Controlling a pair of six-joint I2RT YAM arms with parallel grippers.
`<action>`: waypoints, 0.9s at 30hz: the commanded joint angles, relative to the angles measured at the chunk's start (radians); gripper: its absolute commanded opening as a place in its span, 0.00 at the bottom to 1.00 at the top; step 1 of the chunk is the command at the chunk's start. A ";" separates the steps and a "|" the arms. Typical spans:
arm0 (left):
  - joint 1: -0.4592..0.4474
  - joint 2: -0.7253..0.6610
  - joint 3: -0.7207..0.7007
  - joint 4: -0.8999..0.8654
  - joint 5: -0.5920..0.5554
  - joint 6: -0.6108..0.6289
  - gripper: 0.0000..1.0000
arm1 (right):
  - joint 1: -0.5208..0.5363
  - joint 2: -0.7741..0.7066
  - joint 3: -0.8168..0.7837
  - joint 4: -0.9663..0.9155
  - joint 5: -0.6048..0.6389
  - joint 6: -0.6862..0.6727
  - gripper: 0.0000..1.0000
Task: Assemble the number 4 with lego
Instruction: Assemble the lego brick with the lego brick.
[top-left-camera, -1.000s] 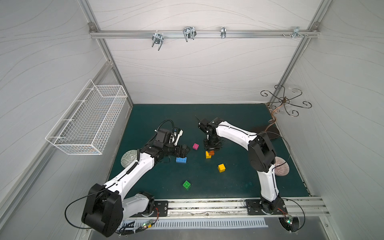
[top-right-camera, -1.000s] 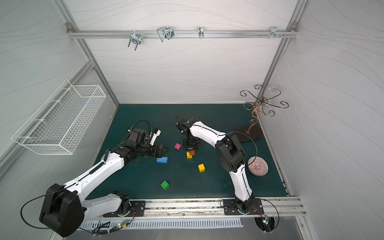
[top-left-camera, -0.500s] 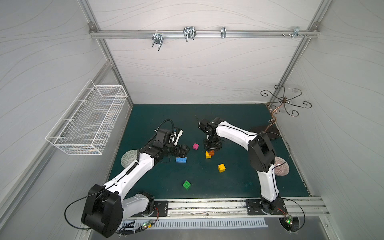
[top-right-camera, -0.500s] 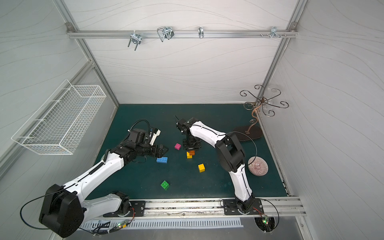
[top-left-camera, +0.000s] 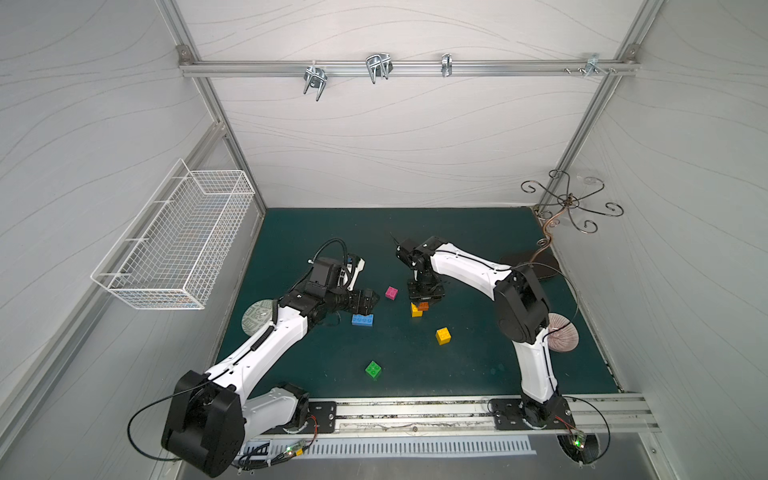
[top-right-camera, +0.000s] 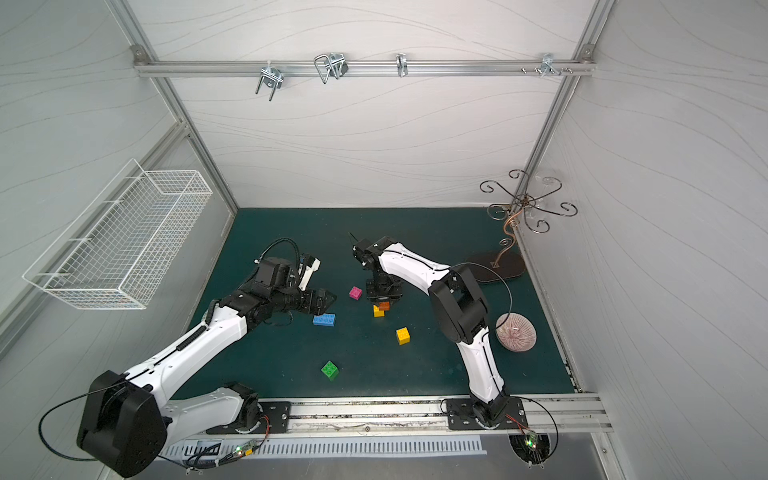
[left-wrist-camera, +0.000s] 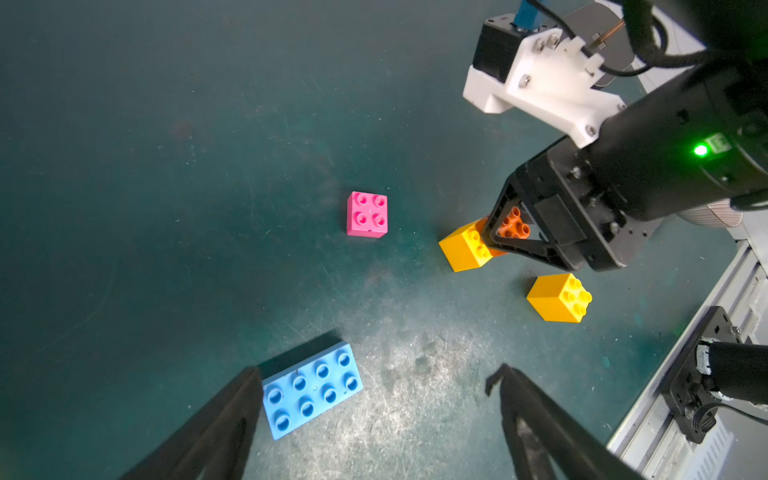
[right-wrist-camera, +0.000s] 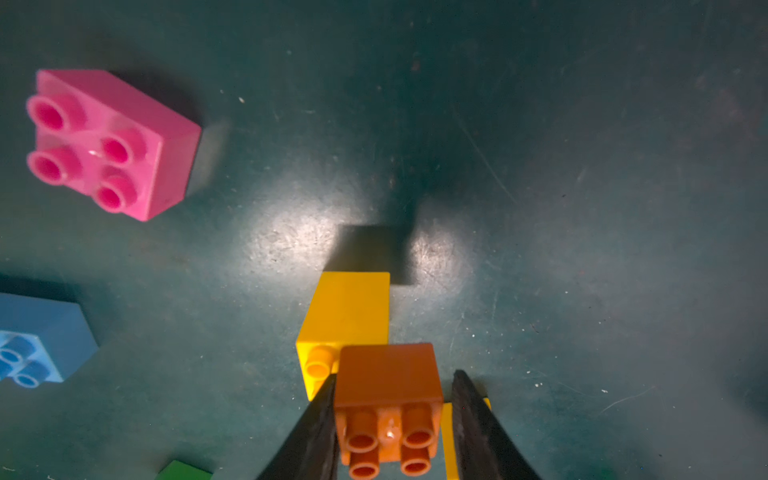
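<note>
Near the middle of the table (top-left-camera: 478, 374) in both top views, the orange brick (top-left-camera: 423, 306) sits on top of a yellow brick (top-left-camera: 416, 311). It is shifted to one side, so a yellow stud shows beside it in the right wrist view. The right jaws come straight down over this pair and stand a little apart around the orange brick — one finger (right-wrist-camera: 316, 424) lies against its side, the other shows a thin gap, so nothing is clamped.

The other bricks lie singly on the table. The pink brick (top-left-camera: 391, 292) is just left of the pair and a little higher in the frame, and the blue brick (top-left-camera: 362, 320) is further left. A second yellow brick (top-left-camera: 443, 336) lies lower right of the pair. The green brick (top-left-camera: 373, 369) is lowest, well apart from the rest.

The left jaws are spread wide and hold nothing — they hang just above the blue brick in the frame. In the left wrist view one finger (left-wrist-camera: 224, 424) is right beside that brick's end; whether it touches I cannot tell.
</note>
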 joint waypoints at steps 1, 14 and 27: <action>-0.004 -0.017 0.014 0.011 -0.006 0.015 0.91 | 0.007 0.012 -0.030 -0.025 0.003 -0.006 0.47; -0.003 -0.003 0.023 -0.036 -0.059 0.014 0.91 | 0.006 -0.090 0.001 -0.033 -0.011 -0.006 0.57; -0.003 0.171 0.115 -0.162 -0.114 -0.139 0.90 | 0.002 -0.267 -0.047 -0.055 0.003 0.004 0.62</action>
